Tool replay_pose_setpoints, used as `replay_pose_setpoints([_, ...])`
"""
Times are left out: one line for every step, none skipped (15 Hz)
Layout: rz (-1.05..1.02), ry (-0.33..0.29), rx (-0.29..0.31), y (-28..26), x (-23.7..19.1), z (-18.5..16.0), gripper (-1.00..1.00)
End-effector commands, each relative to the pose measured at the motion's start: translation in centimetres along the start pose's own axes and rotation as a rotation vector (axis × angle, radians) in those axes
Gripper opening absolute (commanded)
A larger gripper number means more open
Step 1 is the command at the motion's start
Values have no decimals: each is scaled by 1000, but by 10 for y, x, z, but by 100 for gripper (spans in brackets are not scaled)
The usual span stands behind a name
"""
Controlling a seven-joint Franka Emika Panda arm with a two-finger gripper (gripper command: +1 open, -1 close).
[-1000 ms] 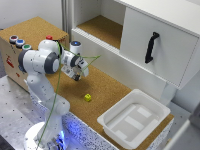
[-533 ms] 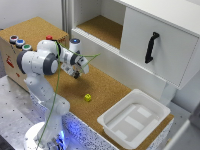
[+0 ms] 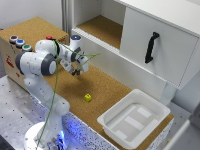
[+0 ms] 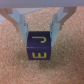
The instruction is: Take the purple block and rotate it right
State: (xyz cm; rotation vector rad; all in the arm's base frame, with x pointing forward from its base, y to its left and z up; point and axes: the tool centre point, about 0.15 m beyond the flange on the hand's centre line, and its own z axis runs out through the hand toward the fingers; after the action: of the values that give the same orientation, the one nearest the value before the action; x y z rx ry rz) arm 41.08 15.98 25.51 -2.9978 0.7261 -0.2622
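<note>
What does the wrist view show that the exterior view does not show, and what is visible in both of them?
Only the wrist view shows the purple block, with yellow markings on its faces, held above the cork surface between the two fingers of the tool, which grip it from either side.

Only the exterior view shows the arm, a small yellow block, the white tray, the open shelf, the cabinet door handle and the coloured buttons.

Both show the tool and the cork surface; in the exterior view the purple block is hidden.
</note>
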Motion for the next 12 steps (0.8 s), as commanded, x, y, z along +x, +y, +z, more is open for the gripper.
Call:
replay_pose_setpoints([290, -142, -152, -43, 38, 21, -100])
replay_pose_setpoints([344, -163, -146, -43, 39, 20, -100])
replay_pose_setpoints([373, -168, -167, -45, 39, 19, -100])
replay_pose_setpoints([423, -174, -178, -44, 40, 17, -100])
replay_pose_setpoints([476, -175, -180, -41, 41, 17, -100])
replay_pose_setpoints([567, -170, -183, -34, 41, 17, -100])
replay_pose_setpoints([624, -158, -200, -32, 40, 17, -100])
replay_pose_setpoints([680, -142, -197, -31, 39, 17, -100])
replay_pose_setpoints([749, -113, -206, -31, 38, 17, -100])
replay_pose_setpoints([809, -86, -210, -31, 37, 17, -100])
replay_pose_setpoints([855, -59, -227, -30, 35, 17, -100])
replay_pose_setpoints([914, -23, -226, -28, 33, 16, -100])
